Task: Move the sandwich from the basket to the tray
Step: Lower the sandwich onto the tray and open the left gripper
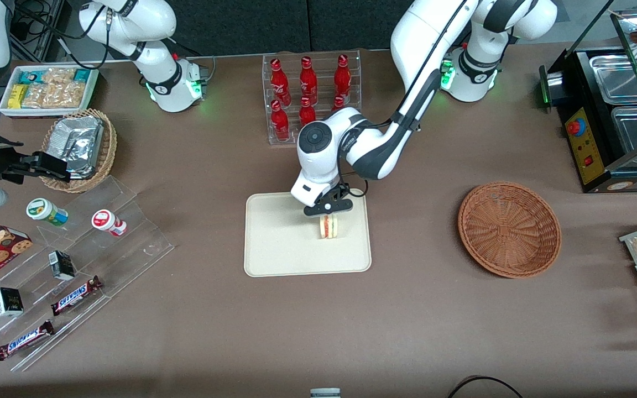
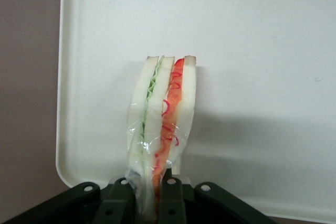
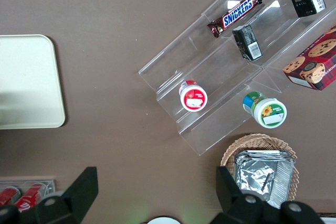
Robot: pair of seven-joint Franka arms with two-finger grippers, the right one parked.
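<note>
The claw (image 2: pixel 149 195) grips the plastic-wrapped sandwich (image 2: pixel 161 124) by one end, above the cream tray (image 2: pixel 262 51), close to a rounded tray corner beside brown tabletop (image 2: pixel 26 103).

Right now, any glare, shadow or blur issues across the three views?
Front view: even light, sharp; the arm throws a soft shadow on the tray beside the sandwich held in the gripper. Left wrist view: sandwich sharp, its wrap glints, and it shades the tray; gripper body dark. Right wrist view: glare streaks on the clear display steps.
</note>
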